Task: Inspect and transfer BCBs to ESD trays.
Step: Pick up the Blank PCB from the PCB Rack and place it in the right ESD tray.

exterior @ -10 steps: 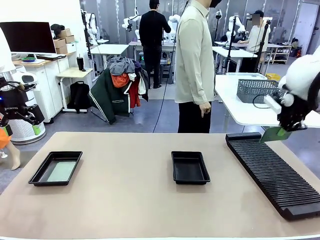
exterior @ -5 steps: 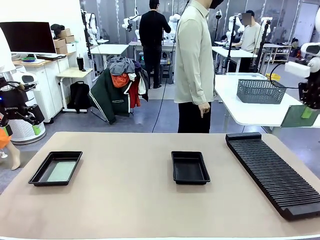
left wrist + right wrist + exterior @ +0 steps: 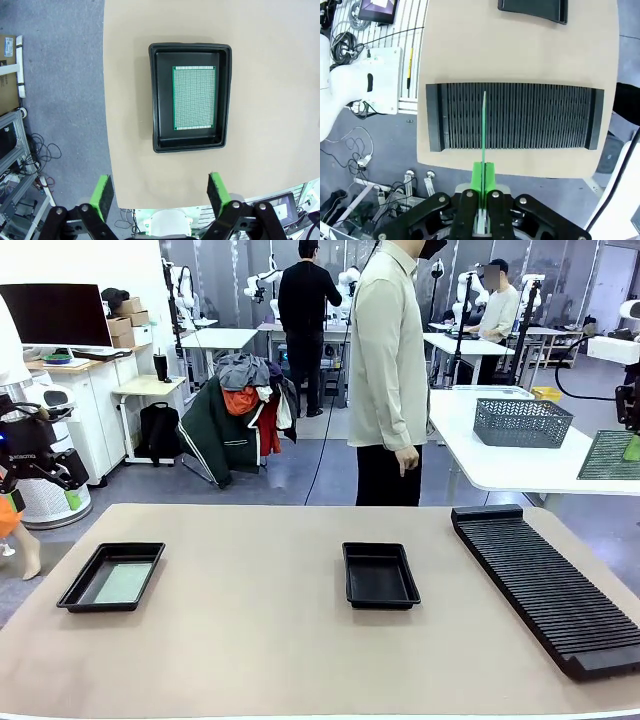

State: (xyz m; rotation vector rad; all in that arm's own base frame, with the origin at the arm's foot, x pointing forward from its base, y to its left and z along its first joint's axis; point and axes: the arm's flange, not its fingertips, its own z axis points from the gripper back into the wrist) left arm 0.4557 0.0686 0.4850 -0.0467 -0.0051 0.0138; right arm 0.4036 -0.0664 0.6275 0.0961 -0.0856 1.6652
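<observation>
The right end effector (image 3: 483, 174) is clamped shut on a green board (image 3: 484, 125), its two green pads pinching the board's upper part. From the right wrist view the board is seen edge-on, a thin green line running straight out from the fingers. The long black slotted rack (image 3: 520, 117) lies well below it on the tan surface (image 3: 520, 50). In the front view that board is at the picture's right edge, raised well above the rack's far end and clear of it. Its broad face is turned toward the camera (the hole grid reads as a fine mesh).

The left end effector (image 3: 160, 194) is spread wide and has hold of nothing. It hovers high over the left edge of the surface, looking down on the left tray (image 3: 155, 100). A second board (image 3: 194, 98) lies flat on that tray's floor with its gridded green face up. It is roughly centred, with its long sides parallel to the tray's.

The middle tray (image 3: 380, 546) sits near the centre of the surface, well apart from the left tray and from the rack, its dark floor showing. A person (image 3: 388, 370) stands at the far side, one arm hanging down, the hand off the surface.
</observation>
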